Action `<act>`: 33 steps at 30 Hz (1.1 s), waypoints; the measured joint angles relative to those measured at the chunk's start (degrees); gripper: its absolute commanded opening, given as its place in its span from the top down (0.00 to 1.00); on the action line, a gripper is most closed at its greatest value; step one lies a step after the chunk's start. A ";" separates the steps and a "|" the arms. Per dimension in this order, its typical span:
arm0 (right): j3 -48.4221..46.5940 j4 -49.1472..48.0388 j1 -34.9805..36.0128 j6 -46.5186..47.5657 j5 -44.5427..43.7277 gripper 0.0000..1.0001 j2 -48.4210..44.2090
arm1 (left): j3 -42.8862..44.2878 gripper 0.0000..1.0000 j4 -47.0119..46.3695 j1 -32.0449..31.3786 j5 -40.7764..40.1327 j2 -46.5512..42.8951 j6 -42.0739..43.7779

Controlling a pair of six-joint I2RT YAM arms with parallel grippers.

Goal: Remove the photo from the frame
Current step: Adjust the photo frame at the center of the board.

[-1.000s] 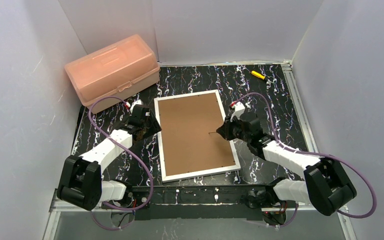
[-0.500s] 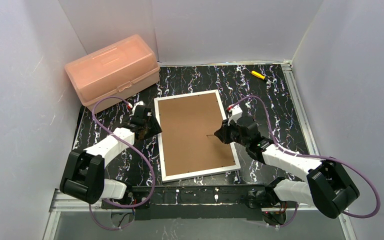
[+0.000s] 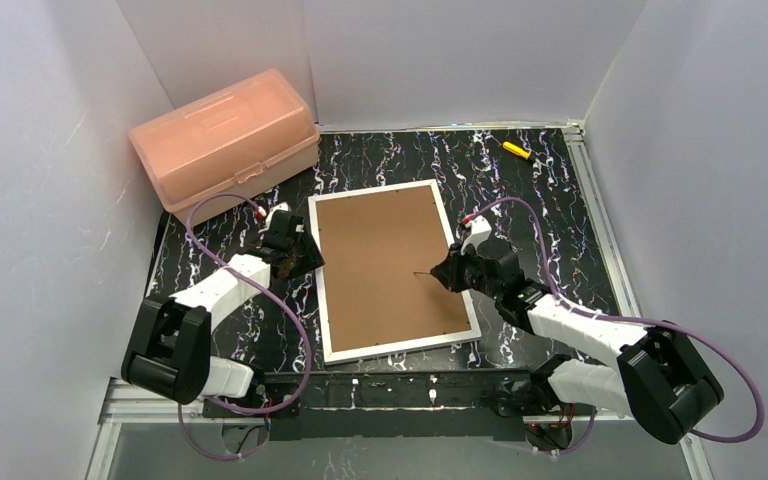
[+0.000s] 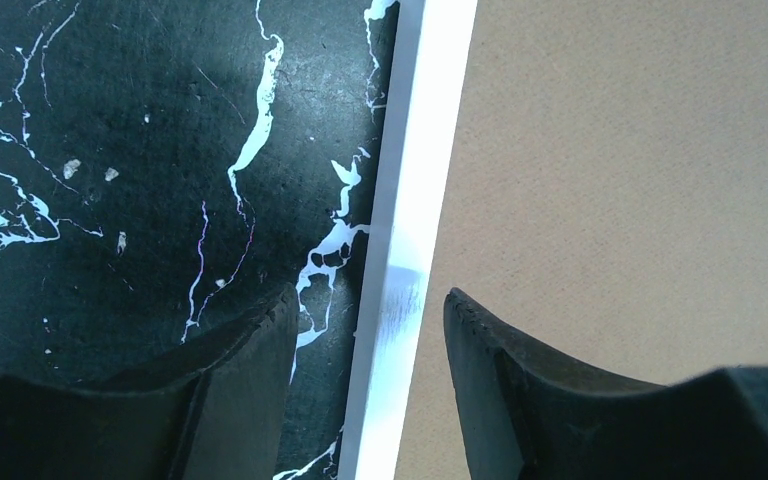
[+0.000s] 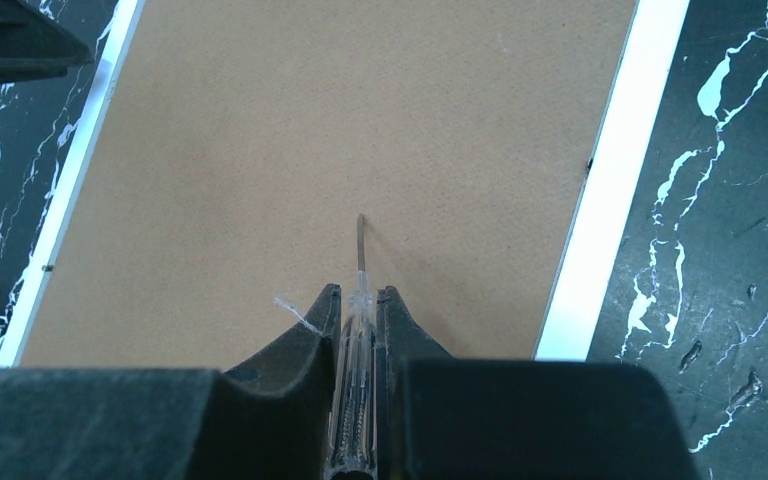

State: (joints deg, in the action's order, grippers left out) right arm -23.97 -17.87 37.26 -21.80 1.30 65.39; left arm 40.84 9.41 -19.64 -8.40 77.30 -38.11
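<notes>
The photo cannot be seen. The frame [image 3: 380,260] lies face down on the table [image 4: 110,150], brown back [image 5: 360,120] up, so by judgement the print is shut in underneath that back.

The left gripper [image 4: 370,295] is partly open and holds nothing. The white border [image 4: 400,200] of the frame runs between its fingers, with bare table under the outer finger and the back under the inner one. From above, this gripper [image 3: 295,252] sits at the frame's left edge.

The right gripper [image 5: 358,295] is closed narrow on a pick [image 5: 361,250] with a clear handle and a thin metal shaft. The shaft points straight ahead of the fingertips, over the middle of the back. Its tip is at or just above the surface, and I cannot tell if it touches. The frame's right border lies off to this gripper's right, and the far border is ahead and to its left.

The step in hand looks like freeing the back, and nothing is lifted yet. Small dark marks on the border may be retaining tabs, but they are too small to be sure.

The next move likely calls for bringing the pick tip to the seam between back and border. There it can turn a tab or lever the edge up, while the left gripper steadies the frame against sliding.
</notes>
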 measured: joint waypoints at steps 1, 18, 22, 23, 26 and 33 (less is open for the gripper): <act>-0.17 0.35 0.00 -0.55 -0.07 0.99 0.13 | 0.00 0.47 0.00 0.00 0.04 0.26 0.02; -9.44 10.71 -0.09 -5.84 0.22 0.99 5.29 | 3.76 0.66 1.31 0.02 2.84 7.34 2.12; -12.55 16.79 -0.39 -5.90 1.14 0.99 5.31 | 5.53 0.86 1.62 0.00 3.67 8.87 2.99; -13.31 18.34 -0.59 -5.90 1.55 0.99 5.27 | 5.75 0.90 1.77 0.11 3.69 8.90 3.21; -15.52 22.18 -1.44 -5.79 2.62 0.99 5.18 | 6.19 0.98 1.57 0.07 4.37 9.35 4.52; -24.35 25.86 -3.89 -4.94 8.35 0.99 8.04 | 6.95 1.00 -0.07 -2.10 5.18 10.51 7.45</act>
State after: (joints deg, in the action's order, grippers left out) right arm -48.31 7.99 33.36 -26.74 9.65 73.43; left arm 47.79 9.34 -21.74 -3.22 87.81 -30.65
